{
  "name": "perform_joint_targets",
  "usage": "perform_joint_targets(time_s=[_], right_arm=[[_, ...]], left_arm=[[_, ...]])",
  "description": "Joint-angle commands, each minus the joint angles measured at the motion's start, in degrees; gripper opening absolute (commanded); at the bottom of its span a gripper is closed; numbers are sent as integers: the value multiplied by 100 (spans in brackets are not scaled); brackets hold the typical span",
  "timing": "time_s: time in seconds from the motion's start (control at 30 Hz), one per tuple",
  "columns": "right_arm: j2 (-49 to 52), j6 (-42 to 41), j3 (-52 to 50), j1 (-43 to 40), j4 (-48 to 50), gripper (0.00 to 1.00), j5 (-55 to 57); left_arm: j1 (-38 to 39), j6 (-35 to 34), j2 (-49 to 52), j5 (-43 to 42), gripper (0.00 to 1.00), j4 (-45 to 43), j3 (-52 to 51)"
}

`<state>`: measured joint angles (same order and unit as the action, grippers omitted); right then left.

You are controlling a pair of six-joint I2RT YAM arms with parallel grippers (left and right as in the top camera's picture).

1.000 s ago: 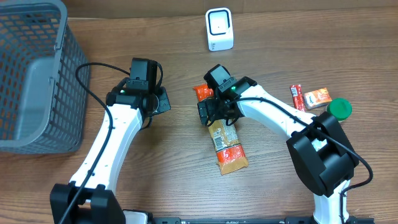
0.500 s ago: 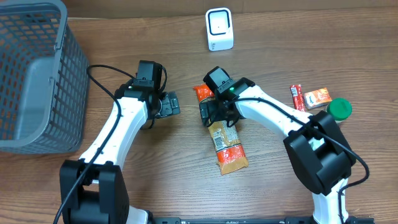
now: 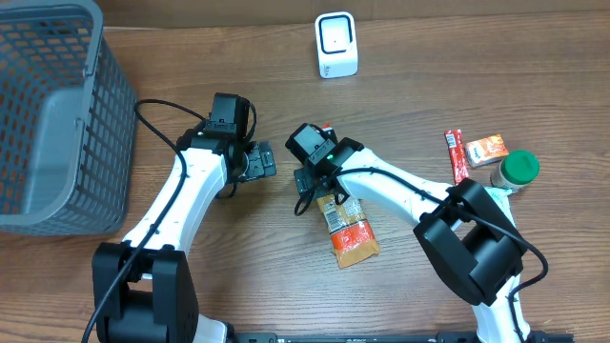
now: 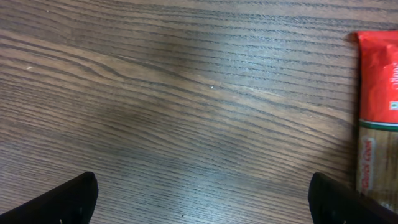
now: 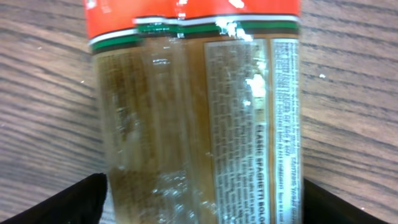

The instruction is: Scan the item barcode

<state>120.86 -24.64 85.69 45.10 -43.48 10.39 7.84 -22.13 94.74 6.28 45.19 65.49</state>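
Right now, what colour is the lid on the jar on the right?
The lid is green, clearest in the overhead view.

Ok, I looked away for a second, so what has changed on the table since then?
The left fingers opened as that arm lowered. The right fingers lowered over the packet's middle and straddle it, open. Packet, scanner and basket stayed put.

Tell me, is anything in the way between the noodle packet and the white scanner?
Nothing visible. Only bare table lies between the spaghetti packet and the scanner. The right hand hangs open over the packet's brown middle, with a finger on each side of it.
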Motion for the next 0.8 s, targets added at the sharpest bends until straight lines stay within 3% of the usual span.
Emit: perform_joint_targets(time_s=[0.0,0.13,0.27,0.47,0.77], right_arm=[[179,-68,9,92,42,90,203],[190,-46,9,96,42,81,203],[188,273,42,96,42,80,201],[184,658,363,98,-444,92,125],[262,826,365,173,-557,94,-299]], left_arm=[[-4,31,42,79,100,-26,-52],[-4,31,42,79,100,-28,-52],[-4,33,42,81,100,-28,-52],[-4,31,42,79,100,-39,-52],[-4,31,42,79,100,-42,-52]])
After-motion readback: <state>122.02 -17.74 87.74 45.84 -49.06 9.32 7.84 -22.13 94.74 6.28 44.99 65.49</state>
